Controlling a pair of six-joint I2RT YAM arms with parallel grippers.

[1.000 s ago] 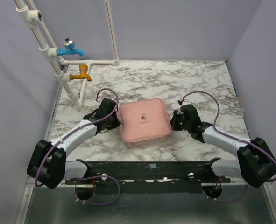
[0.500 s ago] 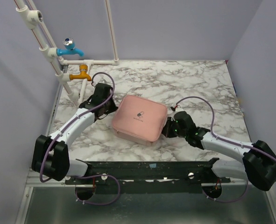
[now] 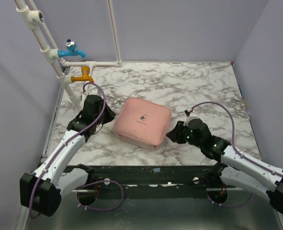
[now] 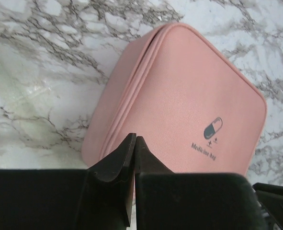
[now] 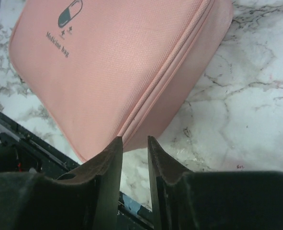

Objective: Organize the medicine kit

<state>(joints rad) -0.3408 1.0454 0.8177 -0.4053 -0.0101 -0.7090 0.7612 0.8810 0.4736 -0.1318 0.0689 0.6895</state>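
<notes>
Reach inward for the medicine kit, closed flat on the tabletop, from either flank: left hand pinched shut, empty, just off its left edge, right hand barely parted, empty, beside its right corner.

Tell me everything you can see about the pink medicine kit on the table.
The medicine kit is a pink rounded-square soft case that looks like woven fabric. It is closed, with a seam running round its side. Its lid carries a small two-tone pill logo above the words "Medicine bag". It lies flat, lid up, slightly askew on the marble table between the arms. The left end effector, shut, and the right end effector, slightly open, sit near opposite sides. Neither grips it or touches it.
</notes>
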